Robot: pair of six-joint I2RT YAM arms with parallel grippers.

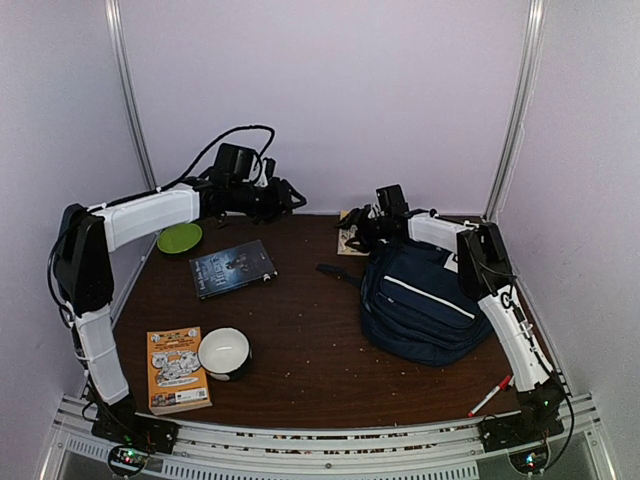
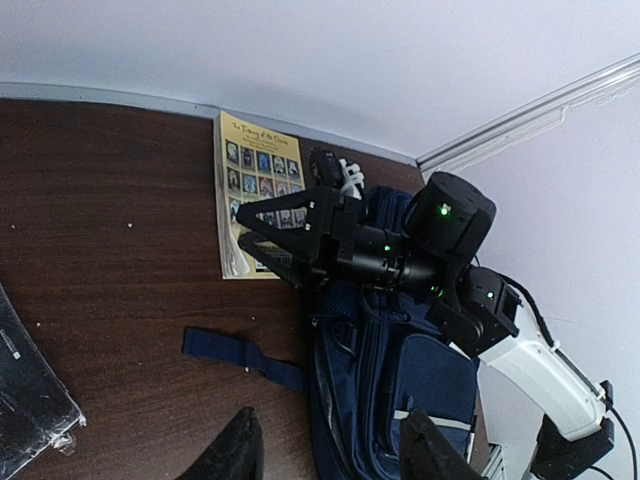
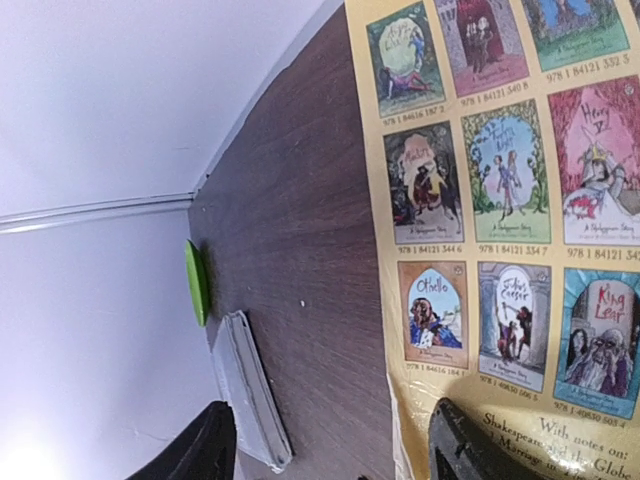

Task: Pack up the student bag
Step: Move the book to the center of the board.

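Note:
The student bag (image 1: 420,300), navy with a white stripe, lies at the right of the table, its strap (image 2: 240,355) trailing left. Just behind it a yellow picture book (image 1: 349,236) lies flat by the back wall. My right gripper (image 1: 352,228) hovers open at that book's edge; in the right wrist view one fingertip (image 3: 470,450) is over the yellow book (image 3: 500,200) and the other shows against the pale wall. My left gripper (image 1: 285,200) hangs open and empty, raised at the back centre. Its camera looks across at the right gripper (image 2: 255,240), the yellow book (image 2: 255,185) and the bag (image 2: 400,380).
A dark book (image 1: 232,268) lies left of centre, with a green plate (image 1: 180,238) behind it. An orange book (image 1: 177,368) and a white bowl (image 1: 224,352) sit at the front left. A red marker (image 1: 490,395) lies at the front right. Walls close the back and sides.

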